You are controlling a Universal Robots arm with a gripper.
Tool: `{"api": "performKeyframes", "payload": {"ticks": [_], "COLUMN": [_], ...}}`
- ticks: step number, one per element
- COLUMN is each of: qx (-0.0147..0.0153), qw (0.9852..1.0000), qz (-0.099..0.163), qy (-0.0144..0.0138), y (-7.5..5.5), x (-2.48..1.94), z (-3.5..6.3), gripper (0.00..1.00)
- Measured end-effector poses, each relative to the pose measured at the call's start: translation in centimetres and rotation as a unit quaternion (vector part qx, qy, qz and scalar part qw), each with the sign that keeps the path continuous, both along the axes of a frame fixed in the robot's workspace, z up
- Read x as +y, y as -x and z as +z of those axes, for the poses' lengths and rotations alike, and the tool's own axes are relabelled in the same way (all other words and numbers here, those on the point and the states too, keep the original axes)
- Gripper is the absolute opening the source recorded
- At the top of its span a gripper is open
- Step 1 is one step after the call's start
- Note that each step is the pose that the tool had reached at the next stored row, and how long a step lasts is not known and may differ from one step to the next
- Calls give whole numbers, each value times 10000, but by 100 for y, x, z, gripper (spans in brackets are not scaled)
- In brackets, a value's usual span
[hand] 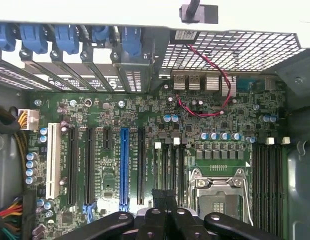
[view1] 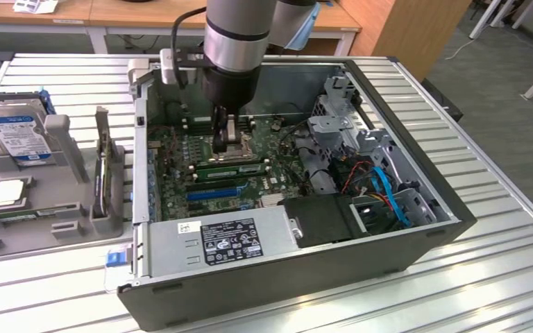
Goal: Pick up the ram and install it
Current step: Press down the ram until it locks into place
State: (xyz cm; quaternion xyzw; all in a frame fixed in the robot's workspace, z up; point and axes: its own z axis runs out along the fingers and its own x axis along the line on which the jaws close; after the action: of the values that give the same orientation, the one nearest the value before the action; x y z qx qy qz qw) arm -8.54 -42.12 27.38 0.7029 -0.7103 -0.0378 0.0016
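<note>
Over slatted table [view1: 498, 277], hovers above motherboard [view1: 175, 158] with claw [view1: 222, 144] pinched together, seemingly empty; ram [view1: 109, 177] apparently unpicked, rack [view1: 105, 223] at nine o'clock.

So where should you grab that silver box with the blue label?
Probably pinch the hard drive across its two long edges near the raised end, coming from above. It leans label-up in the grey stand, which hides its lower end.

1. PC case [view1: 415, 258]: matt dark grey painted metal, bare steel inside.
2. Motherboard [hand: 109, 180]: green circuit board, semi-gloss; blue slot [hand: 124, 167] glossy plastic.
3. Table [view1: 507, 277]: ribbed bright metal, reflective.
4. Holder tray [view1: 63, 208] at 9 o'clock: matt grey plastic.
5. Gripper [hand: 164, 210]: black, smooth.
</note>
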Motion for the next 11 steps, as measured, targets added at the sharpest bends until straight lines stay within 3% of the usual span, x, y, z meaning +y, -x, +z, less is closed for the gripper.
{"api": "performKeyframes", "payload": {"ticks": [11], "qx": [0], "qw": [10000], "qz": [0], "qy": [0], "y": [0], "x": [0], "z": [133], "gripper": [10]}}
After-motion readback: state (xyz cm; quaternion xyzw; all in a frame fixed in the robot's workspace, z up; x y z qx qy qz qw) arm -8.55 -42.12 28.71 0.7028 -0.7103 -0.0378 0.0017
